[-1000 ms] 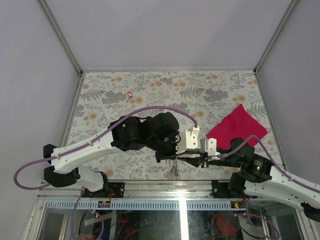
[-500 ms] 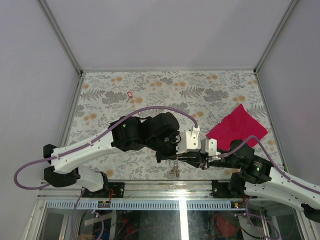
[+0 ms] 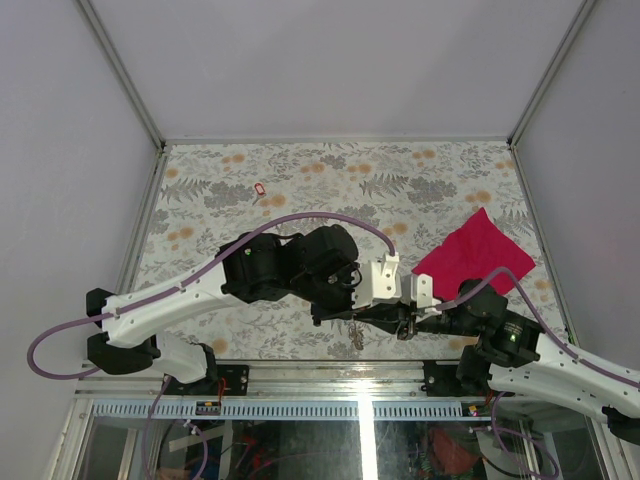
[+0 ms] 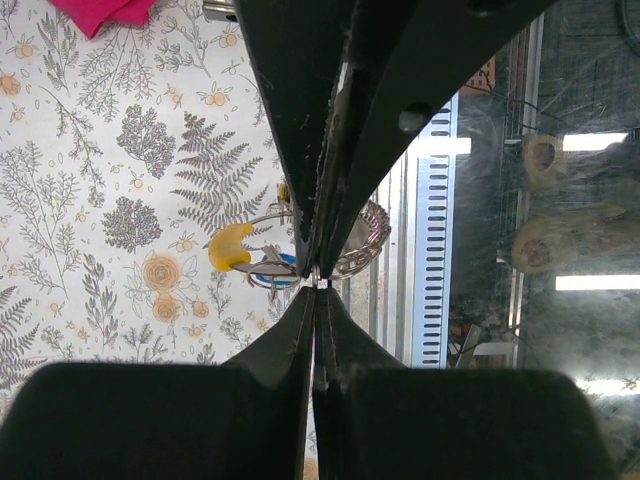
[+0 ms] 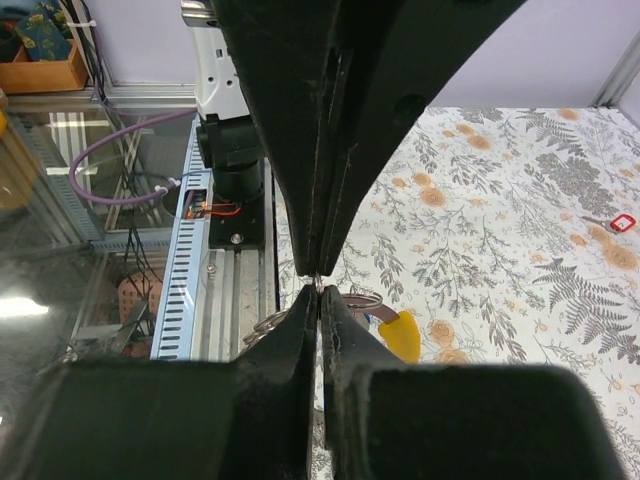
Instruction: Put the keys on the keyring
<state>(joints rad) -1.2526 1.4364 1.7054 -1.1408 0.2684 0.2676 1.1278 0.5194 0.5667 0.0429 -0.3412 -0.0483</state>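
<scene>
Both grippers meet tip to tip above the table's near edge. My left gripper (image 3: 348, 316) (image 4: 315, 286) is shut on the thin wire of the silvery keyring (image 4: 356, 250) (image 3: 352, 336), which hangs below the tips. Facing it, my right gripper (image 3: 384, 321) (image 5: 318, 288) is shut on the same wire (image 5: 262, 325). A yellow-headed key (image 4: 230, 247) (image 5: 403, 335) dangles from the ring beside a blue piece (image 4: 281, 263). A red-headed key (image 3: 260, 189) (image 5: 623, 221) lies alone on the far left of the table. No black key shows.
A magenta cloth (image 3: 475, 252) (image 4: 100, 12) lies crumpled at the right of the floral table (image 3: 300, 180). The metal rail and glass edge (image 3: 330, 385) run just below the grippers. The left arm's purple cable (image 3: 300, 218) arches over it.
My right gripper's jaws have closed onto the ring's wire and it has edged slightly left. The hanging ring has swung a little to the right. The left arm holds still.
</scene>
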